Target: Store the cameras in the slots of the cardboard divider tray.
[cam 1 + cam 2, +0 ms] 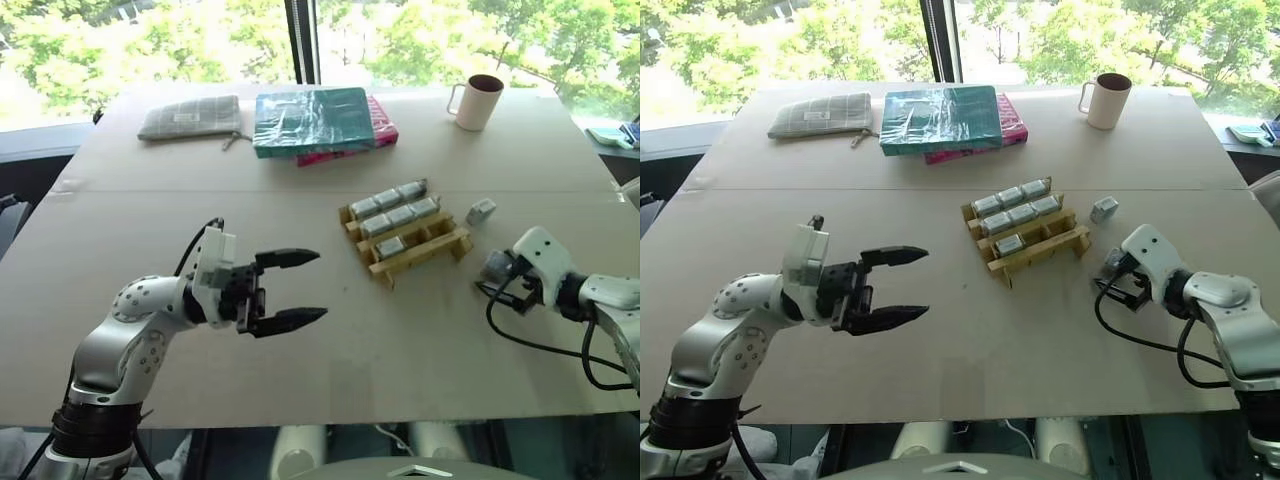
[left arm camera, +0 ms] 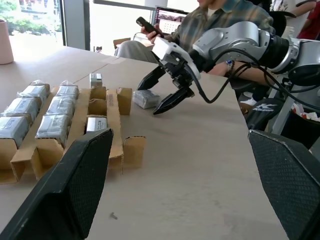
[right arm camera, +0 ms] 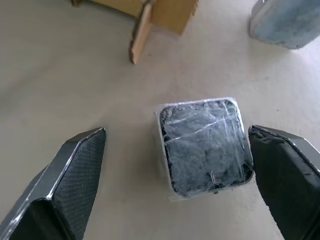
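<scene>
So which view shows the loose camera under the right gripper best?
The right wrist view: the camera lies large between the open right gripper fingers. The left wrist view shows it small beside the tray; the head views barely show it.

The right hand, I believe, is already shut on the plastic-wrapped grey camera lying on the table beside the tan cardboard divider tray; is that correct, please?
Not quite: the right hand is open. Its fingers stand either side of the wrapped grey camera, which lies on the table near the cardboard divider tray, as the right wrist view shows.

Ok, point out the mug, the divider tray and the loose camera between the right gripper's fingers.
mug [image 1: 477, 103], left eye view, on its outer wall.
cardboard divider tray [image 1: 432, 246], left eye view, on a bare front rail.
loose camera [image 3: 205, 145], right wrist view, on its wrapped top face.
</scene>
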Robot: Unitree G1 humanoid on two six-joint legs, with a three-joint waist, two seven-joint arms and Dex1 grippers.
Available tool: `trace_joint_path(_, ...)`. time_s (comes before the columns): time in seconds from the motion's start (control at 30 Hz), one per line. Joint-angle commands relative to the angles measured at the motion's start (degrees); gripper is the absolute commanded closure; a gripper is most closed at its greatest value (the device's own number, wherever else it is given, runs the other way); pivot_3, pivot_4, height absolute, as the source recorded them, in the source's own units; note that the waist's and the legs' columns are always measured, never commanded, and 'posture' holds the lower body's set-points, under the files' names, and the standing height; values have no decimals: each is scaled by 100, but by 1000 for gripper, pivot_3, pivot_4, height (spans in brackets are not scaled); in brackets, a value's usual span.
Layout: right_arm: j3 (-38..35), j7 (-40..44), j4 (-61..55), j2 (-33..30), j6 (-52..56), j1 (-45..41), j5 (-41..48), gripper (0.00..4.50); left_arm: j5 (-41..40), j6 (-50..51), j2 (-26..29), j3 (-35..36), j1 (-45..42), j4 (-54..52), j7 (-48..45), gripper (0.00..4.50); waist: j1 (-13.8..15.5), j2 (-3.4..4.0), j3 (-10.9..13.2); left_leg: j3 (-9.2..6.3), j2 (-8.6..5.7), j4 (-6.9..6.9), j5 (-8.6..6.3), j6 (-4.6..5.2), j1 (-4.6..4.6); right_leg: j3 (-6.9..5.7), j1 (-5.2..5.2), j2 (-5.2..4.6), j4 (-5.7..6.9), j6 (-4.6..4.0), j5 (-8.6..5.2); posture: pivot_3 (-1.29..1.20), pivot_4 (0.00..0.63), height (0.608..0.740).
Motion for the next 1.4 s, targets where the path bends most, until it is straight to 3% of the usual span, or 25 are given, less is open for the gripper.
trace_joint_path(0.03,-164,3,78,-74,-51,-110,49,14,-94,-48,44,66,-129,-151,-74,0,1,0,0,0,0,0,0,0,0,0,0,0,0,0,0,0,150,740)
trace_joint_path(0.1,-176,39,115,-90,-57,-104,76,14,-95,-35,22,43,-164,-145,-74,0,1,0,0,0,0,0,0,0,0,0,0,0,0,3,2,0,150,740)
trace_joint_path(0.13,-174,45,125,-99,-78,-97,72,257,-99,-29,12,28,-174,-154,-76,0,1,0,0,0,0,0,0,0,0,0,1,1,0,4,2,0,150,740)
trace_joint_path(0.2,-168,49,127,-105,-91,-89,76,853,-119,-3,2,5,-190,-177,-76,0,1,0,0,0,0,0,0,0,0,1,1,0,0,5,3,0,150,740)
trace_joint_path(0.3,-150,35,90,-83,-61,-93,101,2245,-246,193,8,-16,-279,-233,0,0,1,-1,-1,0,0,2,0,0,0,0,1,1,1,5,3,0,150,740)
trace_joint_path(0.33,-142,21,75,-81,-75,-86,90,2513,-283,302,9,-31,-327,-260,86,0,1,-2,-1,-2,1,3,0,0,2,-1,3,1,1,5,3,0,150,740)
trace_joint_path(0.47,-257,-87,-357,-239,-366,125,-114,2513,-817,1356,-119,-49,-803,-439,1130,0,24,-1,-1,-6,1,11,0,0,1,-3,7,2,3,7,4,0,150,740)
trace_joint_path(0.67,-693,-3,-2866,-511,-391,168,238,2513,-2592,4227,-92,-272,-2298,-265,3201,0,39,-1,6,-20,0,21,0,0,-6,-6,7,6,14,33,-7,0,150,740)
trace_joint_path(0.77,-191,-213,-3774,-581,0,-338,148,2513,-3169,5020,-703,-464,-3153,559,3901,0,40,-5,9,-31,0,37,1,-1,1,-14,16,7,30,36,-10,0,150,740)
trace_joint_path(0.93,727,-544,-4092,-517,338,-959,-264,2513,-3261,5334,-1536,-583,-3851,1303,4399,0,47,-14,9,-37,-8,51,1,0,7,-21,28,0,35,33,-10,0,150,740)
trace_joint_path(1.13,956,-686,-4180,-423,513,-1007,-396,2513,-2853,5376,-1793,-767,-4210,1631,4171,0,78,-14,9,-42,-12,52,2,-2,0,-22,26,1,36,13,1,0,150,740)
trace_joint_path(1.23,1021,-780,-4182,-357,588,-1097,-477,2513,-2703,5478,-1803,-849,-4255,1716,4056,836,69,-14,9,-39,-12,52,2,-3,1,-19,25,1,36,13,1,0,150,740)
trace_joint_path(1.4,1132,-826,-4224,-338,654,-1171,-580,2513,-2439,5557,-1924,-928,-4266,1828,3993,2879,94,-14,9,-41,-12,52,1,-2,0,-21,25,0,36,12,1,0,150,740)
